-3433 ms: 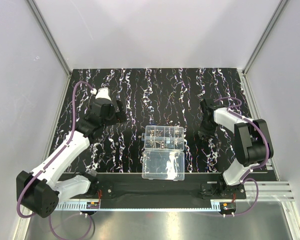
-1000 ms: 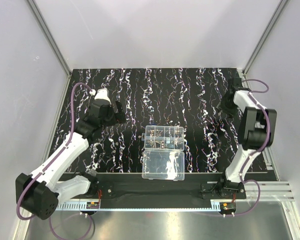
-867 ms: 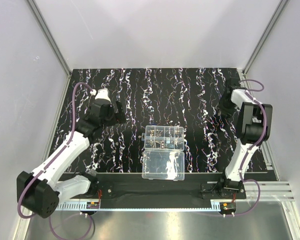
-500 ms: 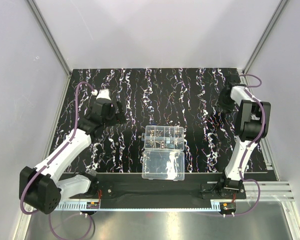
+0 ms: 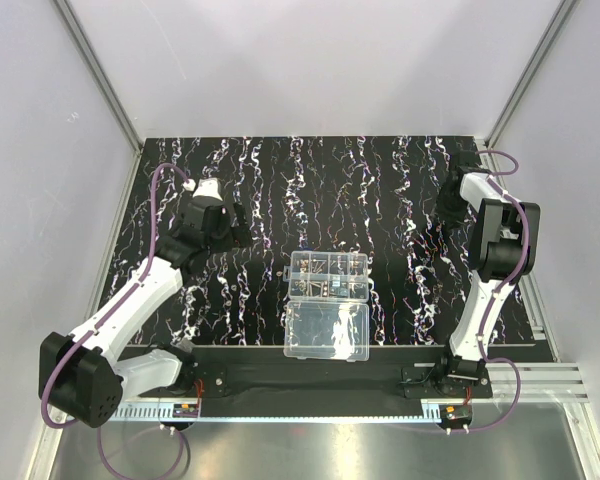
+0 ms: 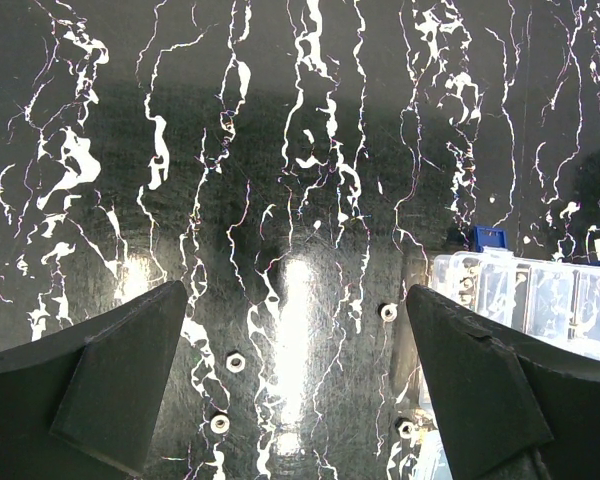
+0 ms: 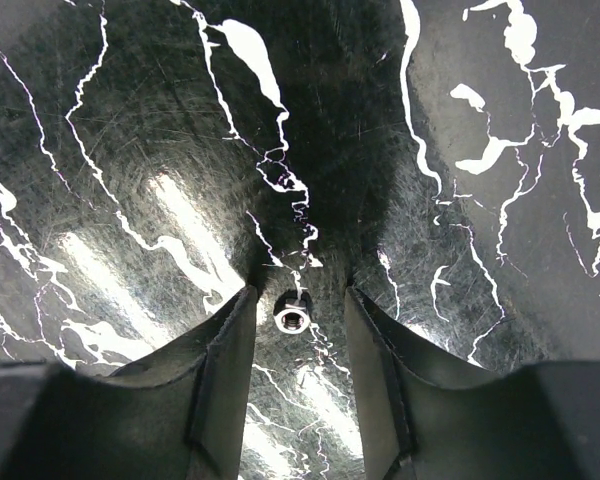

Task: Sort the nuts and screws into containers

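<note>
**Top external view.** We find the left arm [image 5: 130, 300] reaching from its near-left base diagonally toward the far left. Its left hand [image 5: 236, 225] is held well above the black mat [image 5: 330, 170] and is turned toward the centre. The right arm [image 5: 500, 245] stands folded steeply along the right edge. Its right hand [image 5: 448, 205] points down at the mat near the far-right corner. The mat bears white-purple streaks. Plain pale walls [image 5: 310, 70] and aluminium frame rails [image 5: 100, 85] enclose it. The clear organizer box [image 5: 328, 290] lies at the centre, near the bases, with its lid [image 5: 326, 332] folded open toward them. Its cells [image 5: 315, 267] hold small metal parts.

**Left wrist view.** We see the left hand's fingers [image 6: 110, 390] spread wide, holding and touching nothing. Between them, on the mat, lie several loose nuts [image 6: 236, 362], apart from one another. The organizer box, with a blue latch [image 6: 488, 238], sits just beyond the right finger.

**Right wrist view.** We see the right hand's fingers [image 7: 225, 370] partly apart, with their tips down at the mat. One nut [image 7: 292, 318] lies flat on the mat between them. There is a slim gap on each side, and neither finger touches it. The hand grips nothing. Lamp glare streaks the mat.
</note>
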